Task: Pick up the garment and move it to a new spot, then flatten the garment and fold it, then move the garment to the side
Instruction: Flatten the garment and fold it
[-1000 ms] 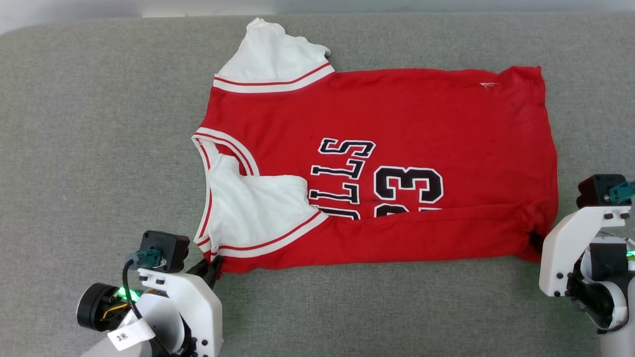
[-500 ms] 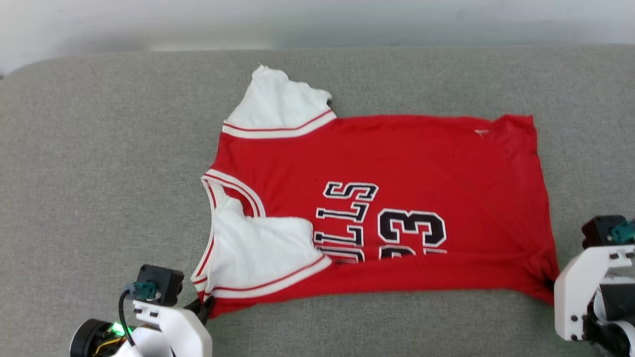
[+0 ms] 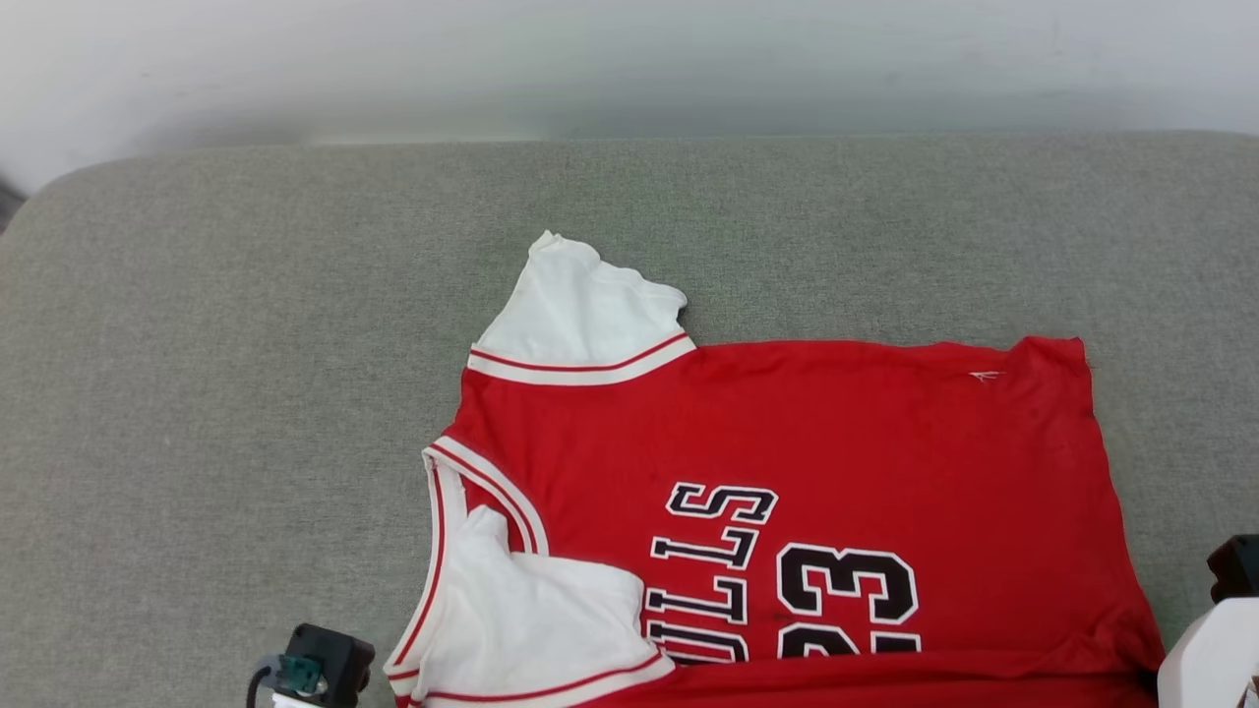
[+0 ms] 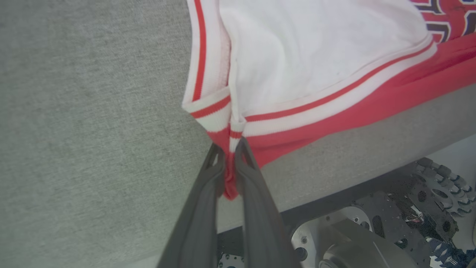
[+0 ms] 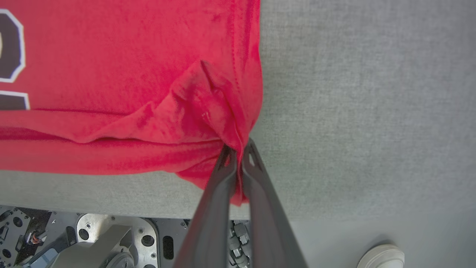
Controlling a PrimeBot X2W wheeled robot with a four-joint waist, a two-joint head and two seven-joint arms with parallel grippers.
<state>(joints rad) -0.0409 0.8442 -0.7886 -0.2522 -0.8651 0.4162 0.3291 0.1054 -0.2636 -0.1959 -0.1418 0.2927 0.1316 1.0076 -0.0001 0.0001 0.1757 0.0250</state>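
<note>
Left wrist view: my left gripper point(image 4: 230, 152) pinches tight the near shoulder corner of the garment point(image 4: 316, 48). My right gripper point(image 5: 238, 150) is clamped on its near hem corner. It lies flat on the grey cushion point(image 3: 197, 344), one fold begun. I judge further folding and moving aside remain.

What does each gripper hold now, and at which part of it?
Both hold the garment. The left gripper pinches its corner by the striped collar and sleeve trim; the right gripper pinches the bunched hem corner.
</note>
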